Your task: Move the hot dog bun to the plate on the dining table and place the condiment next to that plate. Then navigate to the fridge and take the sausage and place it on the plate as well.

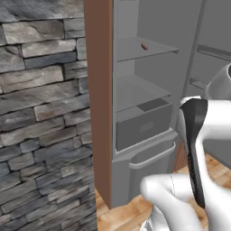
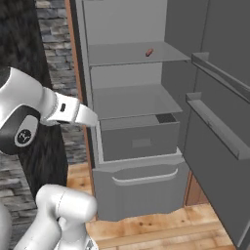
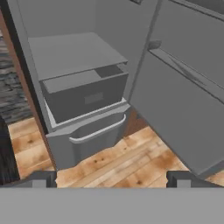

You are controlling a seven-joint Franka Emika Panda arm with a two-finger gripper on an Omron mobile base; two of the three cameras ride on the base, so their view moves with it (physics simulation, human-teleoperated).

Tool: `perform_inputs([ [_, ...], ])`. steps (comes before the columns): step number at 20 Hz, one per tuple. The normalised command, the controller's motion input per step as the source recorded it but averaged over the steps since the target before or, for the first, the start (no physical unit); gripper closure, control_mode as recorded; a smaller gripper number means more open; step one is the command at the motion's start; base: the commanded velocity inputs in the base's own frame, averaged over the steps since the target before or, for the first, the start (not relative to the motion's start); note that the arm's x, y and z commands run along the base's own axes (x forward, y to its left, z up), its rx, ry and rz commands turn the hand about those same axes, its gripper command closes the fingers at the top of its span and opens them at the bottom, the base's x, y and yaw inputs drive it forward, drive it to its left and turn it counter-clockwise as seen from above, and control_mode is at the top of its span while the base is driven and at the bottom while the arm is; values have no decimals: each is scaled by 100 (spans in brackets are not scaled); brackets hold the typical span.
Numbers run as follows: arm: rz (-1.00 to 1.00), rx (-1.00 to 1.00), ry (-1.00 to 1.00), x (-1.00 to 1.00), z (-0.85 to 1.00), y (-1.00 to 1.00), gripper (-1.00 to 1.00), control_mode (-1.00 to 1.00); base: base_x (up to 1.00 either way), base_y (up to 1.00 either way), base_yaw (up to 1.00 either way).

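The fridge (image 1: 158,22) stands open in front of me, grey inside with pale shelves. The sausage (image 1: 144,46) is a small reddish-brown cylinder lying on the upper shelf, about midway across. My gripper (image 3: 113,180) is open with nothing between its fingers. It hangs well back from the fridge (image 3: 65,52) and looks down at the lower shelf, the drawer (image 3: 87,94) and the floor. The hot dog bun, plate, condiment and dining table are out of view.
The fridge door (image 2: 219,122) swings out on the right, with door shelves on its inner side. A brown wooden panel (image 1: 97,90) and a stone wall (image 1: 40,113) flank the fridge on the left. A lower freezer drawer with a handle (image 2: 144,178) sits above the wooden floor (image 2: 161,224).
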Motion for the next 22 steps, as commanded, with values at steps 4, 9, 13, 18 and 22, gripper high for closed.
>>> perform_inputs([
  [4, 2, 22, 6, -43, -31, 47, -100, -100, 0, 0, 0],
  [9, 2, 0, 7, -1, -11, 16, -100, -100, 0, 0, 0],
  [13, 2, 0, 0, 13, -2, 0, -100, 100, 26, -11, 9],
  [18, 0, 0, 0, 0, 0, 0, -100, 100, 67, -36, 29],
  [22, 0, 0, 0, 0, 0, 0, -100, 100, 51, -48, 22],
])
